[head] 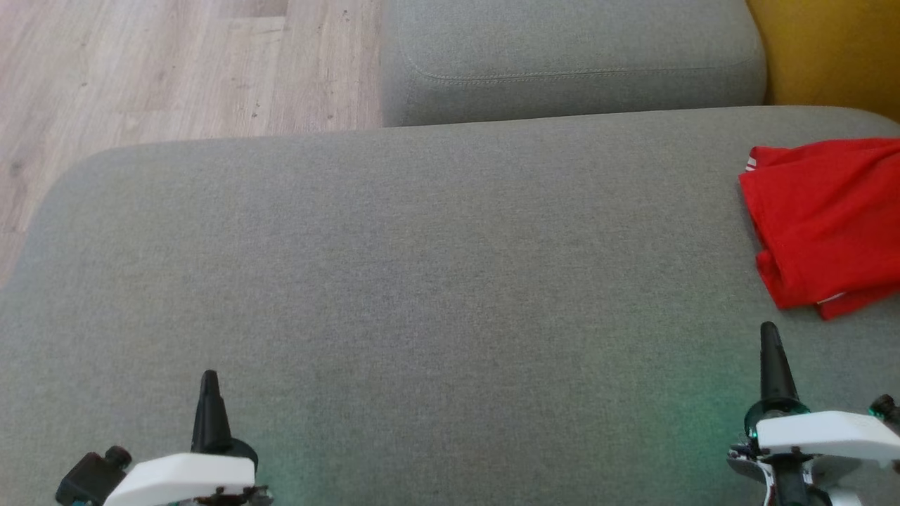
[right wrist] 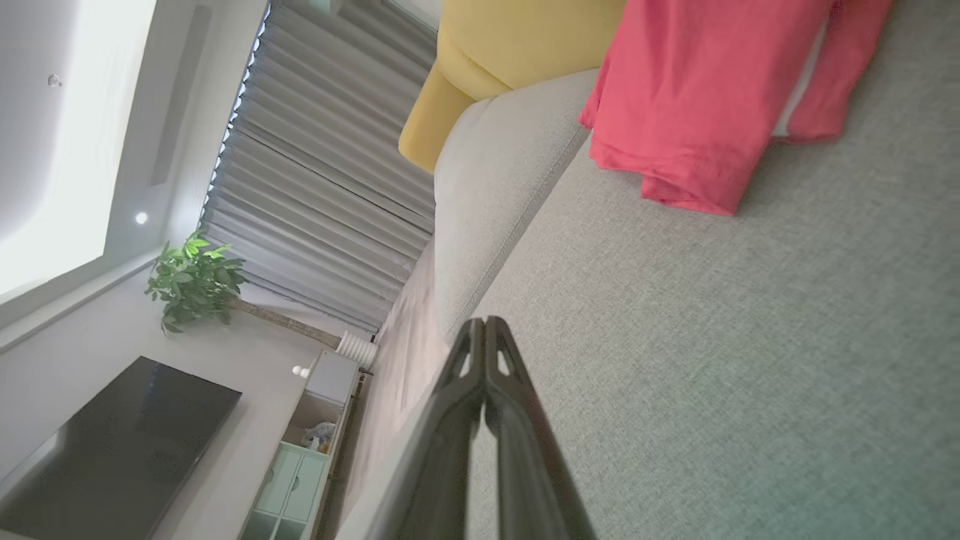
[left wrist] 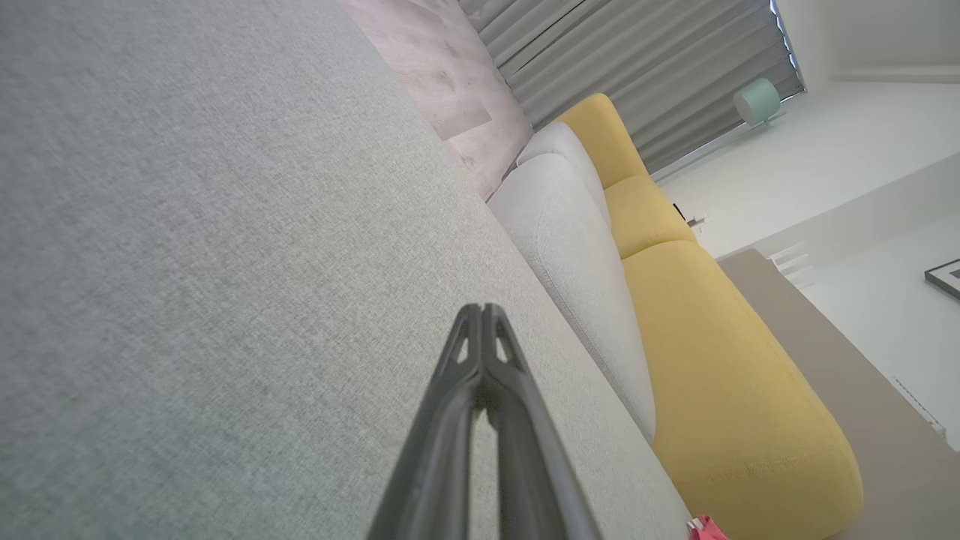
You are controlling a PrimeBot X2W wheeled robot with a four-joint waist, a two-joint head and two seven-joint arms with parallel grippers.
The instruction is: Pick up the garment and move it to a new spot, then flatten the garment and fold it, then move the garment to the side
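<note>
The wide grey sofa seat (head: pixel 422 281) is filling most of the head view. The red garment (head: pixel 823 218) is lying folded on its right side, towards the far edge, with a little white trim showing. It is probably light, soft and limp, so it is better to pinch all layers at the near folded edge. In the right wrist view, a pale-green cabinet (right wrist: pixel 300 450) is holding something small in its open shelf, too blurred to name. The left pincer (head: pixel 209 379) and the right pincer (head: pixel 769 330) are hovering near, both pressed together and holding nothing.
</note>
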